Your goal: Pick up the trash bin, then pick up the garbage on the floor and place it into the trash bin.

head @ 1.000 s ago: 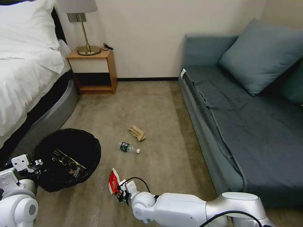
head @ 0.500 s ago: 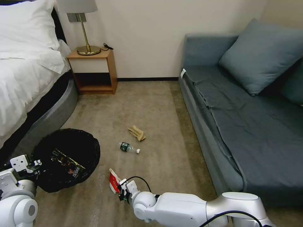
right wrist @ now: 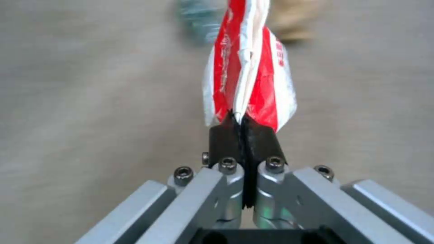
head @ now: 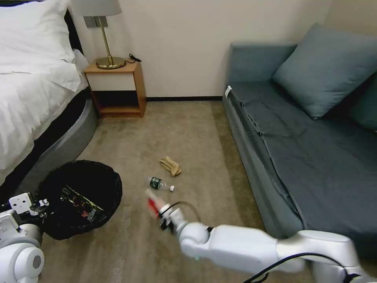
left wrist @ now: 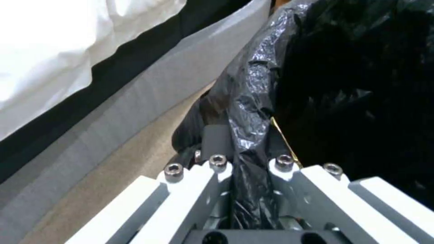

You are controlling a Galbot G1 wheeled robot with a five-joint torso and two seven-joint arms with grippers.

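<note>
We see the right gripper (head: pixel 159 210) raised over the carpet (head: pixel 196 129), its jaws clenched on the lower edge of the red-white packet (right wrist: pixel 249 81), which stands up from the black pads (right wrist: pixel 223 139) and is off the floor. At about 12 o'clock from that gripper lies the small clear bottle (head: pixel 160 184) with its green label and white cap, and just beyond it, near 1 o'clock, the crumpled tan paper (head: pixel 171 166); both rest on the carpet, near each other but apart. The trash bin (head: pixel 78 198) sits at 9 o'clock from the right gripper, beside the bed (head: pixel 31 102), with the yellow-black snack wrapper (head: pixel 80 204) lying inside it. The left gripper (left wrist: pixel 246 162) is at the bin's left rim, jaws clamped on a fold of the black plastic bag (left wrist: pixel 253 101). The blue sofa (head: pixel 306 149) runs along the 3 o'clock side.
</note>
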